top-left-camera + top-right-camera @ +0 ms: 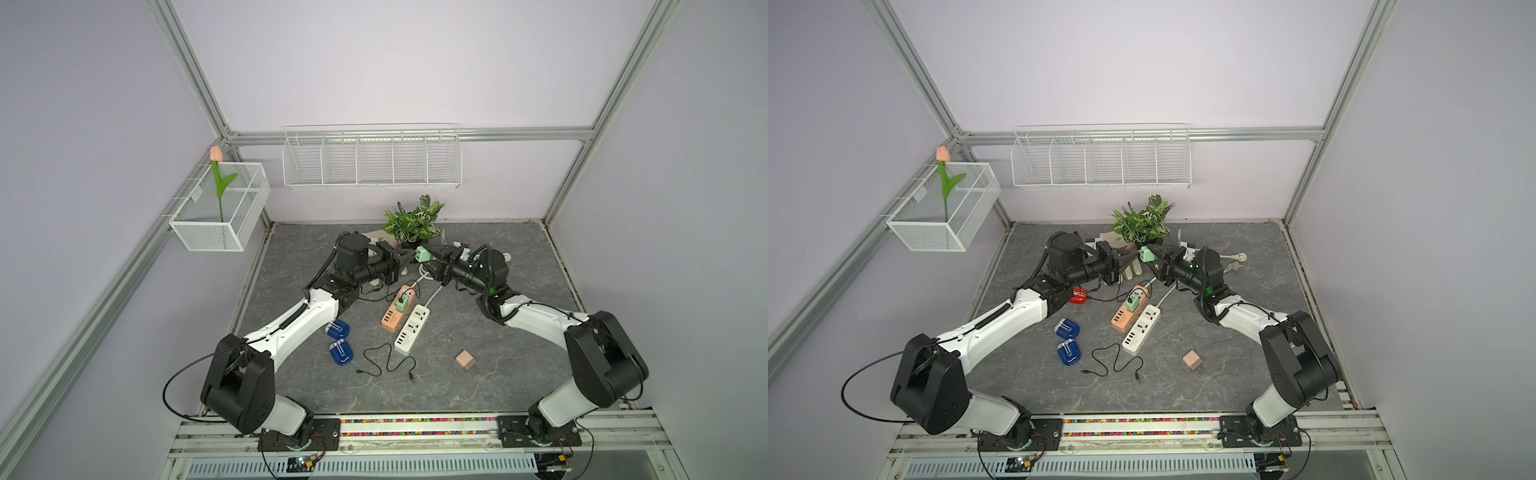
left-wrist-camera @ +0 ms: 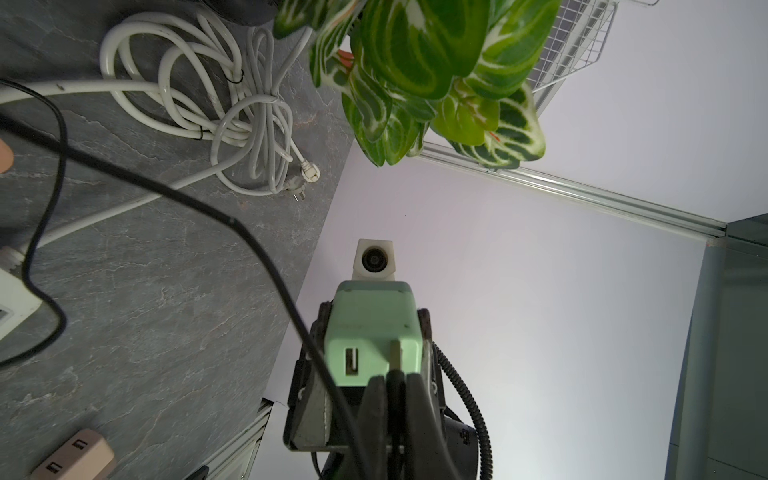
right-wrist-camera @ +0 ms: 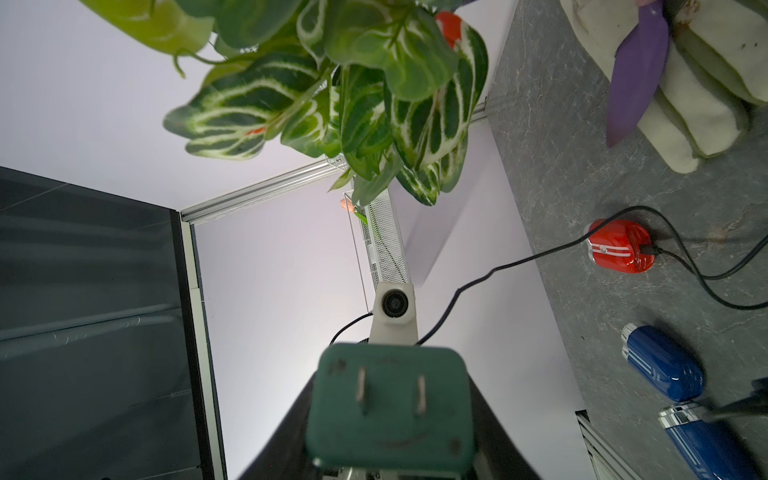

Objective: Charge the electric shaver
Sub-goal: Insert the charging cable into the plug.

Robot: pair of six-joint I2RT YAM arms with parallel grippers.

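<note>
Left gripper (image 2: 395, 380), closed, pinches the USB plug (image 2: 395, 353) of the black cable (image 2: 266, 266) end-on against the green adapter (image 2: 374, 324), which the right gripper (image 1: 429, 252) clamps aloft; the red shaver (image 1: 1079, 295) lies beside the left arm.

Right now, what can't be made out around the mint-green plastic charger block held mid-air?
Plug seating: left wrist view, left gripper covers where the black cable plug meets the mint-green plastic charger block; both top views too small.
Where the right gripper clamps: right wrist view, block hides it.
Red plastic shaver: a top view, left arm partly covers it.
</note>
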